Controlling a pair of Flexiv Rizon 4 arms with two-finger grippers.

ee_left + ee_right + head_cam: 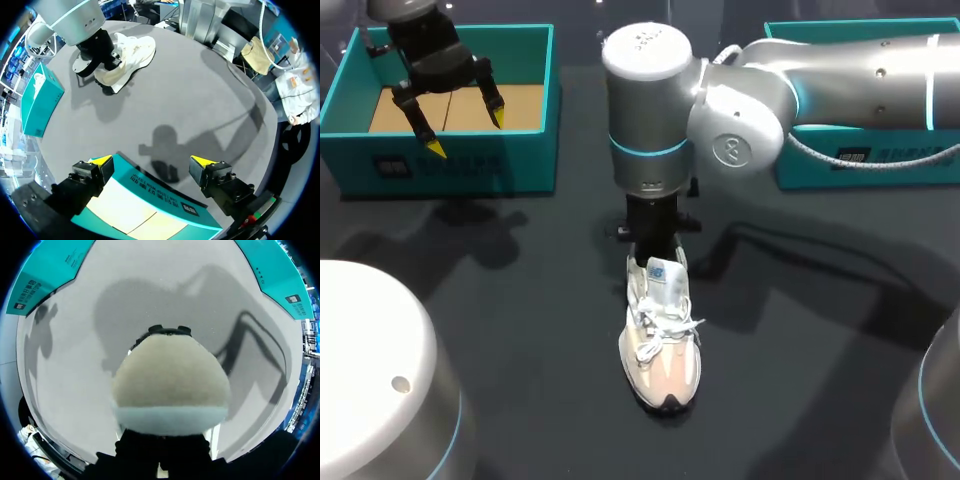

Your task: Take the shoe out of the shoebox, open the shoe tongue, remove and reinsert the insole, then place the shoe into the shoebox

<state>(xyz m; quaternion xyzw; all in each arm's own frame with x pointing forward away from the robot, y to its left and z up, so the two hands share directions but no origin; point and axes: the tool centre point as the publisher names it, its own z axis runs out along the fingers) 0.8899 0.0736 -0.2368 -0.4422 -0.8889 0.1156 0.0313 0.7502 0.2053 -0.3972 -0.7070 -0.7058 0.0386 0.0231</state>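
Note:
A cream-and-white shoe [661, 345] stands on the dark table at the middle, toe toward the front edge, its tongue raised. My right gripper [655, 250] points straight down at its heel opening. The fingertips are hidden there, and I cannot tell if they hold anything. In the right wrist view a beige rounded part of the shoe [170, 375] fills the space ahead of the fingers. My left gripper [467, 134] hangs open over the teal shoebox [450, 165] at the back left, nothing between its fingers. The left wrist view shows that gripper [152, 160] above the box wall [150, 192], and the shoe [132, 52] farther off.
A second teal box [860, 160] lies at the back right, under my right arm. My arms' white bases rise at the front left [370, 370] and front right [935, 410]. Bare table lies between the shoebox and the shoe.

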